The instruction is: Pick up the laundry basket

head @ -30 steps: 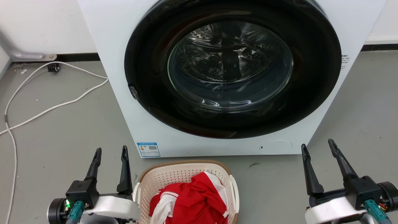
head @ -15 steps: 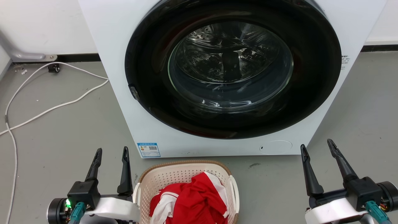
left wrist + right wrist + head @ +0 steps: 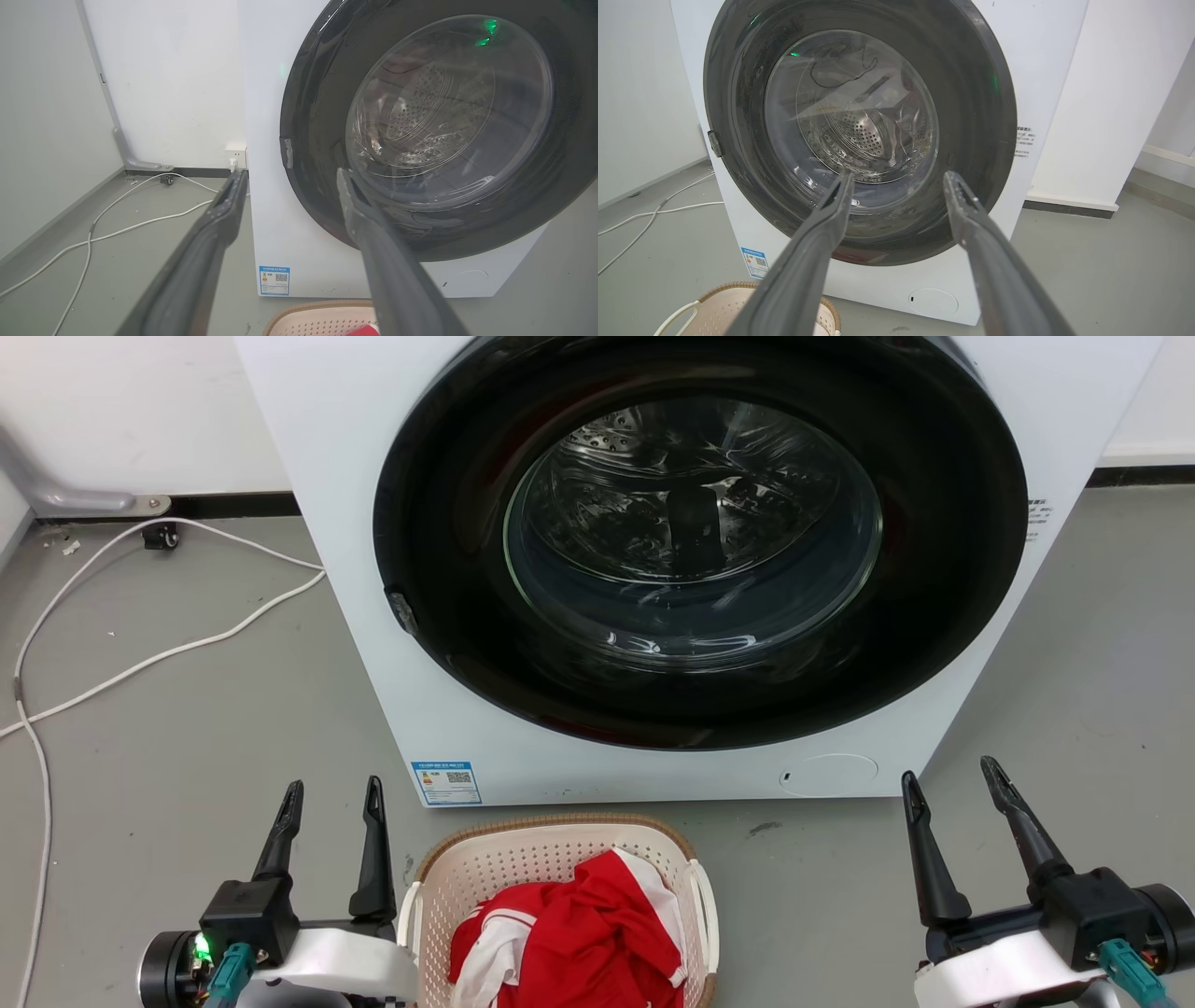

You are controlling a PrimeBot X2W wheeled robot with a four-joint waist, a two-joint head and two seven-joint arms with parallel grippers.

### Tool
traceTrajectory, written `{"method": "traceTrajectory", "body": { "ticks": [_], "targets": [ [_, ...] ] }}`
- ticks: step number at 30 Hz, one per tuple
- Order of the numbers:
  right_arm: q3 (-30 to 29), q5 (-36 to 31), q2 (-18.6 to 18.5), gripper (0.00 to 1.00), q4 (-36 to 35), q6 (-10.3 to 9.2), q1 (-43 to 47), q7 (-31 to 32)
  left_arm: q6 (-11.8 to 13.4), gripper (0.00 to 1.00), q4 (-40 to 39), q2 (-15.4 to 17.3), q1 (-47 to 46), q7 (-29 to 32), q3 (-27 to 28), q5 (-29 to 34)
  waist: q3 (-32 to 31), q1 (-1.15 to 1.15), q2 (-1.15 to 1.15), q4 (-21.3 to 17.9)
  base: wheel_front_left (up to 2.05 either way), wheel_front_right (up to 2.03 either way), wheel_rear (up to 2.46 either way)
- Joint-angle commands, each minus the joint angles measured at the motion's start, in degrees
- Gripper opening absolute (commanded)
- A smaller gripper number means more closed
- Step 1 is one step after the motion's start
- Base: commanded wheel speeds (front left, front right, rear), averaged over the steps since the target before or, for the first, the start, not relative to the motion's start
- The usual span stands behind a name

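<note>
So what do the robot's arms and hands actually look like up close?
Both the left hand and right hand have two long, dark fingers tapering to points, fixed to a boxy black block. Behind sits a smooth white forearm shell and a round black wrist joint. Each wrist carries a teal cable plug; the left also has a small green light.

Grey floor point(image 3: 187, 737), white washing machine point(image 3: 317, 476) standing on it, laundry basket point(image 3: 523, 868) just in front, white cables point(image 3: 140, 665) at left

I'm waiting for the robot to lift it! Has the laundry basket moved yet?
No. The laundry basket has stayed put: its rim sits just as close below the blue sticker on the washing machine as before.
</note>
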Motion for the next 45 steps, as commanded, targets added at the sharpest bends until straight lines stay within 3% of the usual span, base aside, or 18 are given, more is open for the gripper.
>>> {"method": "traceTrajectory", "body": {
  "ticks": [1, 9, 15, 22, 30, 39, 45],
  "targets": [
    [0.18, 0.30, -0.13, 1.00, 0.06, -0.02, 0.59, -0.14, 0.10, 1.00, -0.18, 0.15, 0.57, -0.28, 0.20, 0.35, 0.05, 0.00, 0.00, -0.07, 0.00, 0.00, 0.00],
    [1.05, 1.26, -0.12, 1.00, 0.85, -0.02, -0.03, -0.14, -0.42, 1.00, 1.99, 0.15, -0.70, -0.22, 1.20, 0.42, 1.14, 0.00, 0.00, 0.13, 0.00, 0.00, 0.00],
    [3.71, 1.64, -0.11, 1.00, 5.82, -0.02, -2.59, -0.14, -2.05, 1.00, 6.11, 0.17, -3.48, -0.22, 3.08, 0.25, 4.32, 0.00, 0.00, 0.75, 0.00, 0.00, 0.00],
    [8.55, 0.32, -0.11, 1.00, 15.75, -0.03, -9.49, -0.14, -4.24, 1.00, 15.87, 1.80, -9.34, -0.22, 4.49, 0.75, 10.11, 0.00, 0.00, 1.33, 0.00, 0.00, 0.00],
    [13.99, -1.40, -0.11, 1.00, 27.78, -0.03, -19.90, -0.14, -5.09, 1.00, 27.05, 4.34, -18.15, -0.22, 4.63, 0.40, 17.55, 0.00, 0.00, 1.33, 0.00, 0.00, 0.00],
    [20.60, -1.90, -0.11, 1.00, 42.82, -0.03, -30.76, -0.15, -5.43, 1.00, 39.93, 7.14, -27.67, -0.22, 2.73, -1.06, 25.70, 0.00, 0.00, 1.60, 0.00, 0.00, 0.00],
    [22.86, -1.24, -0.09, 1.00, 53.20, -0.03, -37.59, -0.14, -5.42, 1.00, 47.99, 7.88, -33.40, -0.22, -1.35, -3.78, 30.26, 0.00, 0.00, 1.80, 0.00, 0.00, 0.00]
  ]
}}
